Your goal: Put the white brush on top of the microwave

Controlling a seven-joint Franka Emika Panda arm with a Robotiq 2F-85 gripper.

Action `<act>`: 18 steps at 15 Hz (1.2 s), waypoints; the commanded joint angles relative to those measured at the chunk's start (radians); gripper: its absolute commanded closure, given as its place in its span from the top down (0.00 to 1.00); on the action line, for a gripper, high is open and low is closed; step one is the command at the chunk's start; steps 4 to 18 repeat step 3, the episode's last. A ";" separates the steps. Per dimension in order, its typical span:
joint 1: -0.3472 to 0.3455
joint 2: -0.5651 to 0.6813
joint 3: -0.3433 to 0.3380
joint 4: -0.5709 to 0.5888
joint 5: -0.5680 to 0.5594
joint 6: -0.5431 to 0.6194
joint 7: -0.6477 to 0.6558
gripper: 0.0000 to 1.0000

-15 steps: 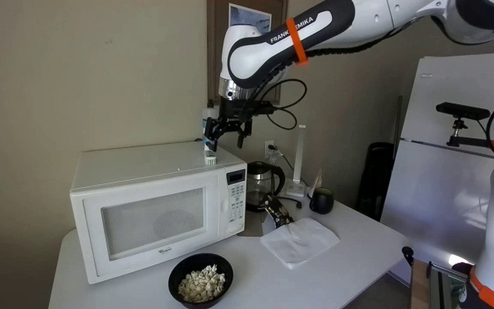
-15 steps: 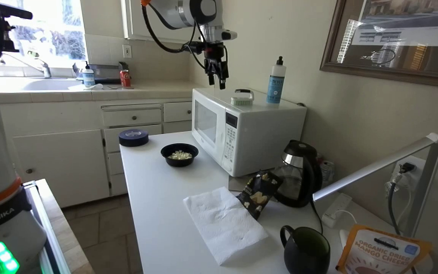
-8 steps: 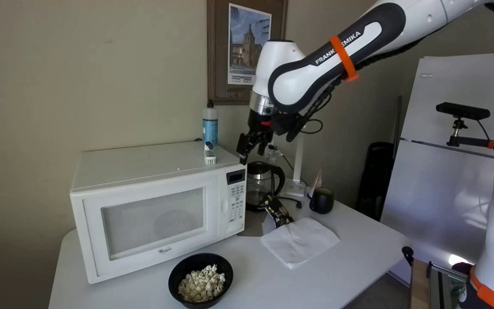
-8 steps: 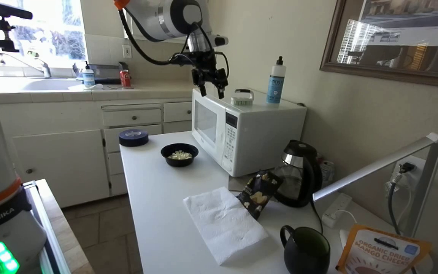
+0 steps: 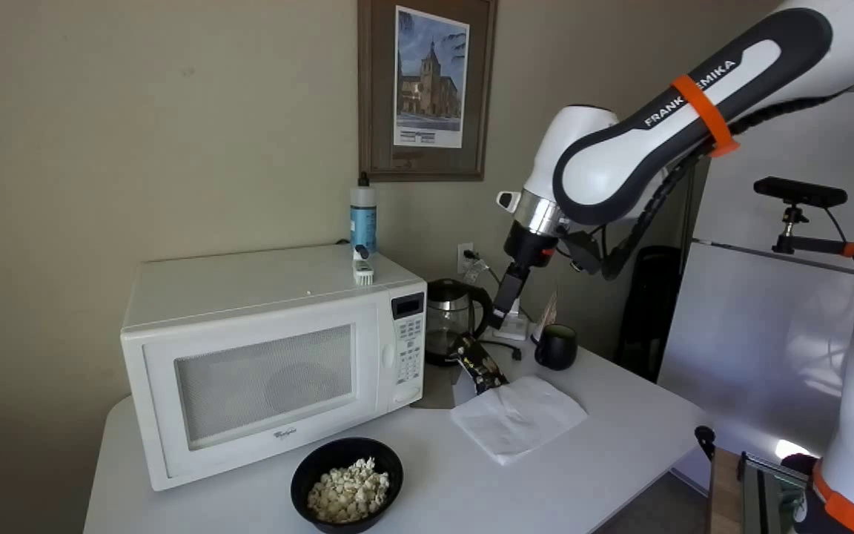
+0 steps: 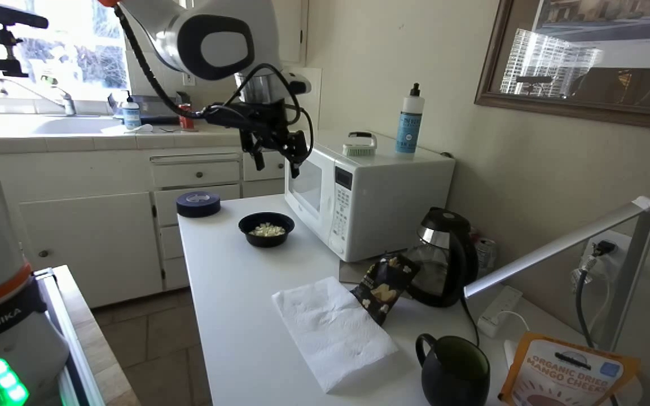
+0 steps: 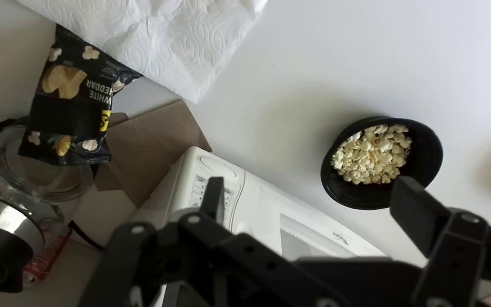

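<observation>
The white brush (image 5: 363, 274) rests on top of the microwave (image 5: 271, 378), near its front right corner, in both exterior views; the brush (image 6: 360, 149) shows there with its bristles down and a dark grip on its handle. The microwave (image 6: 398, 208) also shows partly in the wrist view (image 7: 254, 200), where the brush is out of view. My gripper (image 5: 499, 319) is in front of and beside the microwave, apart from the brush. The gripper (image 6: 277, 168) is open, and in the wrist view (image 7: 310, 183) nothing is between its fingers.
A blue-labelled bottle (image 6: 408, 127) stands on the microwave behind the brush. On the table are a bowl of popcorn (image 5: 348, 512), a glass kettle (image 6: 443, 265), a black snack bag (image 6: 386, 285), a paper towel (image 6: 333, 332), a dark mug (image 6: 453, 372) and a lamp (image 6: 629, 270).
My gripper has moved away from the microwave top, outward and lower, and has tilted. The brush has stayed in its place on the microwave. The gripper has stayed empty.
</observation>
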 commanded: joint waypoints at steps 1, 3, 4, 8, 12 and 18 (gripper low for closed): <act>0.011 -0.033 -0.021 -0.033 -0.007 0.013 -0.013 1.00; 0.015 -0.072 -0.029 -0.063 -0.009 0.017 -0.021 1.00; 0.015 -0.072 -0.029 -0.063 -0.009 0.017 -0.021 1.00; 0.015 -0.072 -0.029 -0.063 -0.009 0.017 -0.021 1.00; 0.015 -0.072 -0.029 -0.063 -0.009 0.017 -0.021 1.00; 0.015 -0.072 -0.029 -0.063 -0.009 0.017 -0.021 1.00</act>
